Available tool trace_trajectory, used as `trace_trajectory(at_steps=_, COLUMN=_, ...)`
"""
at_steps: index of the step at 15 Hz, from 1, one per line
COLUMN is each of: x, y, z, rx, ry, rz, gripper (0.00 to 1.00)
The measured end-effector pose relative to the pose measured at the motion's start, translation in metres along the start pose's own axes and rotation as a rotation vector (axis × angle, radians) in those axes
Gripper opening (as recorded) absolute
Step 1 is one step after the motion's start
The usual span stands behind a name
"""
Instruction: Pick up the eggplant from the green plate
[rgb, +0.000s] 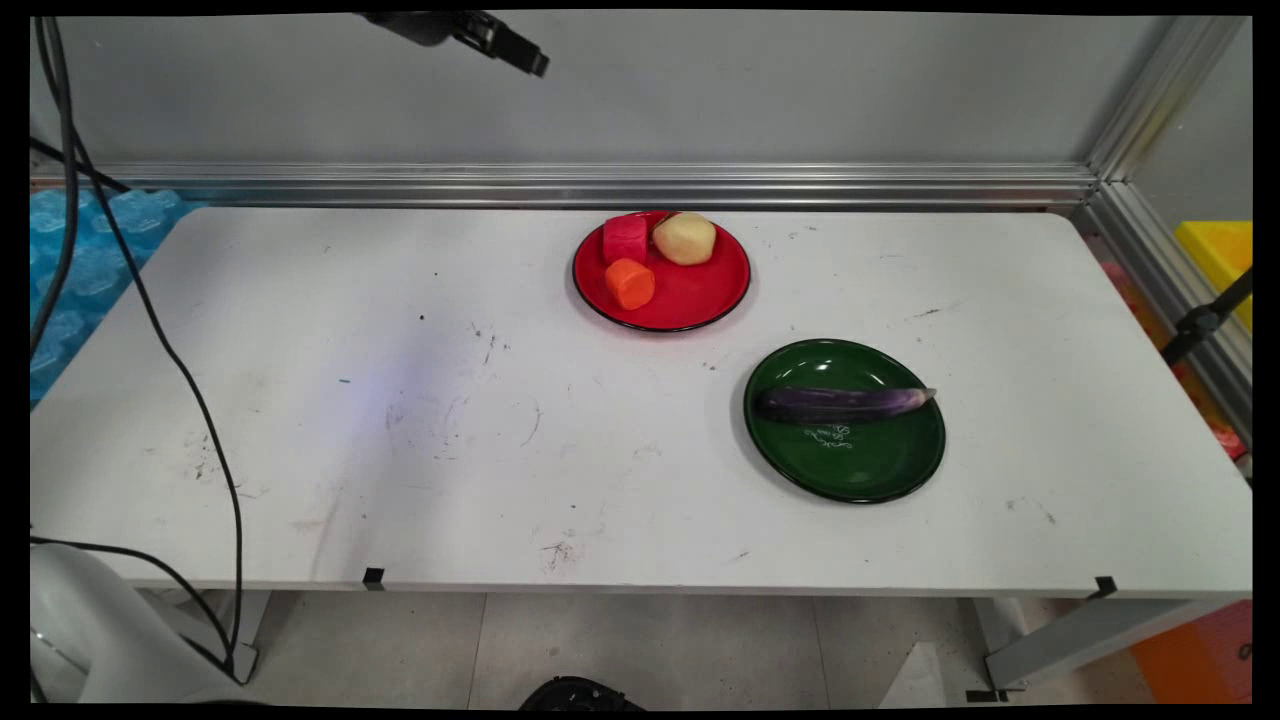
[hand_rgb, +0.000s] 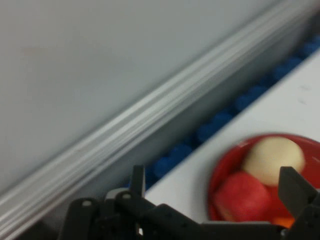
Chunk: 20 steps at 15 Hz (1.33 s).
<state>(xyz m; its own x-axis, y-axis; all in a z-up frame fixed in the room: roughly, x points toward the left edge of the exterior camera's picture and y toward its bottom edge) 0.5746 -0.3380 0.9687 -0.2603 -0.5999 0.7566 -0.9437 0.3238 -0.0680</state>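
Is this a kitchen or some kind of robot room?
Probably a robot test room, not a kitchen. A black pincer hangs high over a scuffed white table, aluminium rails frame the wall, and the red plate holds what look like toy foods.

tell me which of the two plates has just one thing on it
The green plate, nearer the table's front right: it holds only a purple eggplant. The red plate behind it carries three pieces: red, orange and pale yellow.
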Motion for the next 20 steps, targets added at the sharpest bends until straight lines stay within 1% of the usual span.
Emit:
trace_trajectory(at_steps=4, x=-0.002, y=0.034, z=0.006, rx=-0.138, ry=-0.042, rz=0.122, gripper=1.00)
trace_trajectory(at_steps=5, x=-0.002, y=0.042, z=0.007, rx=-0.169, ry=-0.051, rz=0.149, gripper=1.00)
trace_trajectory(at_steps=6, x=-0.002, y=0.048, z=0.008, rx=-0.189, ry=-0.056, rz=0.168, gripper=1.00)
trace_trajectory(at_steps=10, x=-0.002, y=0.086, z=0.017, rx=-0.317, ry=-0.089, rz=0.280, gripper=1.00)
trace_trajectory(at_steps=15, x=-0.002, y=0.133, z=0.038, rx=-0.446, ry=-0.124, rz=0.414, gripper=1.00)
trace_trajectory(at_steps=17, x=-0.002, y=0.148, z=0.046, rx=-0.479, ry=-0.135, rz=0.454, gripper=1.00)
trace_trajectory(at_steps=20, x=0.000, y=0.178, z=0.069, rx=-0.536, ry=-0.153, rz=0.522, gripper=1.00)
